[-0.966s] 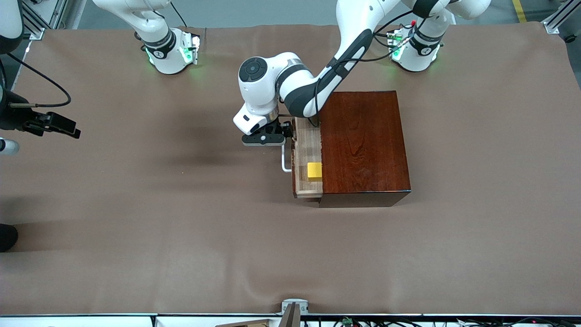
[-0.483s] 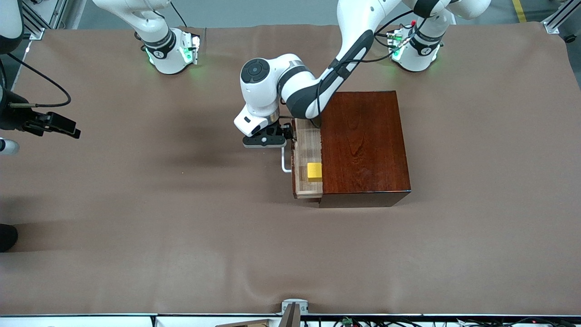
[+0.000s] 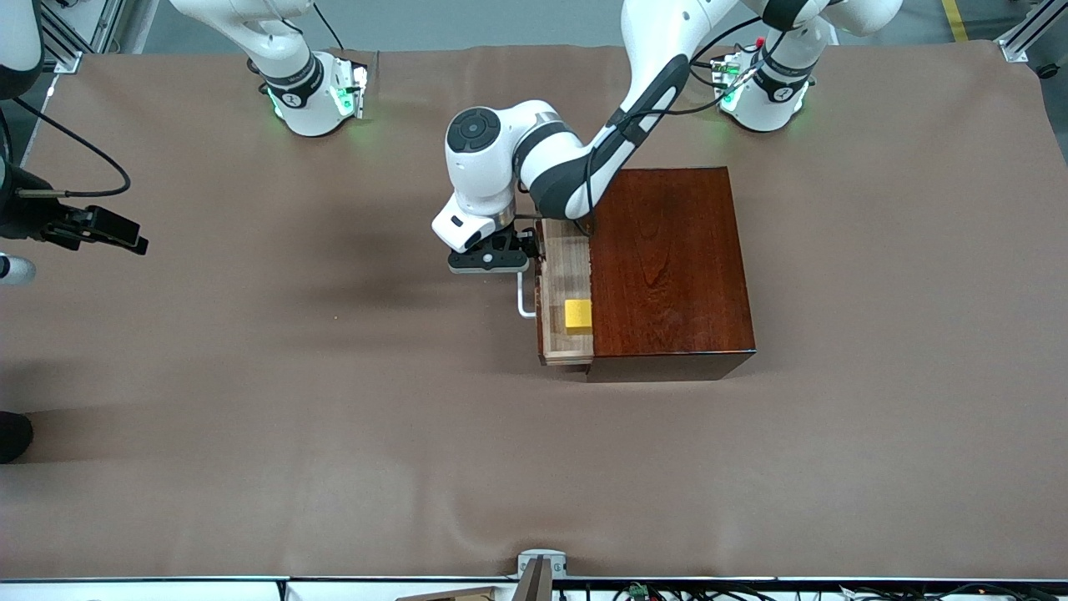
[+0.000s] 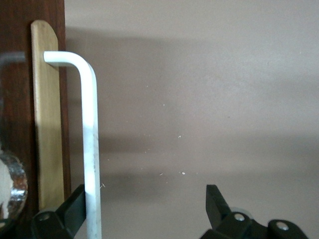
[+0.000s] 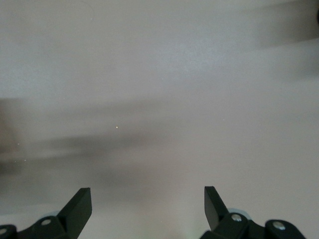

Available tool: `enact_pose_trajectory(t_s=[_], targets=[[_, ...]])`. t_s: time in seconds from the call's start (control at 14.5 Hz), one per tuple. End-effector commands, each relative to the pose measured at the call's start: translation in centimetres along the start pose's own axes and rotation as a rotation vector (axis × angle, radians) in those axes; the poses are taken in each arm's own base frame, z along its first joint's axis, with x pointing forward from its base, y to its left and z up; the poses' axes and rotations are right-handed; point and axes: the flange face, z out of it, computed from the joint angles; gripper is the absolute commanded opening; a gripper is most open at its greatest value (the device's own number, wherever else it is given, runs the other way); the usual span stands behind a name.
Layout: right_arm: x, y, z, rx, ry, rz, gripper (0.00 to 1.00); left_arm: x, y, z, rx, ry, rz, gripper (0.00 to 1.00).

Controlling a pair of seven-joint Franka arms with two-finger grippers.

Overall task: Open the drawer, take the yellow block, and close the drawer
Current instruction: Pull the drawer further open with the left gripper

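my right gripper waits spread wide over bare table. my left gripper is wide, one finger touching the white handle. drawer part open, yellow block inside at its near end. next: reach in, pinch block.

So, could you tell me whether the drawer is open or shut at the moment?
Partly open: the drawer sticks out of the wooden box, baring its pale interior with the yellow block inside.

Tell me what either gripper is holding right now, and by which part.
Nothing. The left gripper is open at the drawer's white handle, not clamped; the right gripper is open over bare table.
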Motion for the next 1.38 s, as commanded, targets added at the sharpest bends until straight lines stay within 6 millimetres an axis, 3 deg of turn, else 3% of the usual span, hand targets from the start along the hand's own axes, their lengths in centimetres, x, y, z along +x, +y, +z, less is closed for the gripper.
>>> enact_pose_trajectory(t_s=[0.0,0.48,1.31], targets=[[-0.6,0.5,-0.3,-0.015,0.002,-0.002,1.00,2.1,2.2,-0.8,-0.181,0.113,0.038,1.00],[-0.6,0.5,-0.3,-0.015,0.002,-0.003,1.00,2.7,2.2,-0.1,-0.210,0.135,0.014,1.00],[-0.6,0.5,-0.3,-0.015,0.002,-0.003,1.00,1.1,3.8,-0.7,-0.265,0.139,-0.021,1.00]])
